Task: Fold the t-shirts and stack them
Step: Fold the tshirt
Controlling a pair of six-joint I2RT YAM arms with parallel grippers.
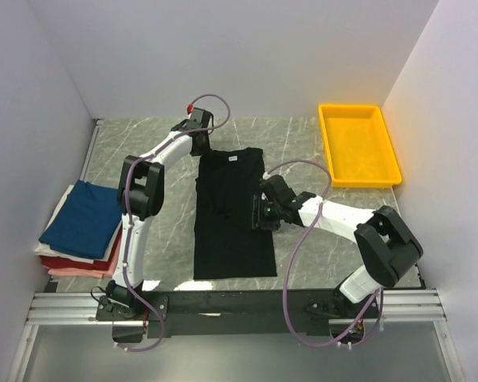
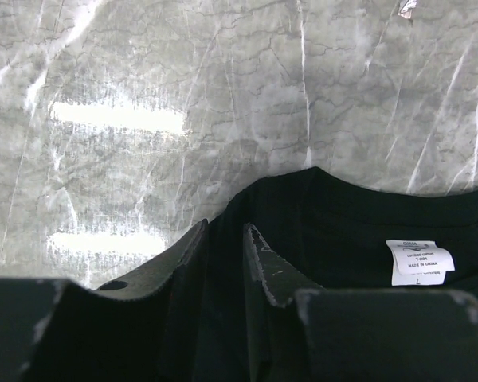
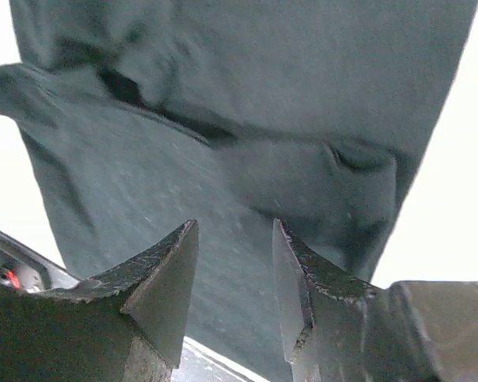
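Note:
The black t-shirt [image 1: 233, 215] lies on the table as a long strip with its sleeves folded in and its white neck label [image 1: 232, 158] at the far end. My left gripper [image 1: 201, 146] is at the shirt's far left corner. In the left wrist view it [image 2: 225, 228] is slightly open over the dark cloth beside the collar, with the label [image 2: 418, 261] to the right. My right gripper [image 1: 259, 212] is at the shirt's right edge, mid-length. In the right wrist view it [image 3: 235, 227] is open over the black t-shirt [image 3: 247, 103], holding nothing.
A stack of folded shirts sits at the left wall: navy-blue [image 1: 84, 216] on top, red [image 1: 84, 261] and pink [image 1: 72, 273] below. A yellow tray [image 1: 358, 145] stands at the back right. Grey walls close in both sides.

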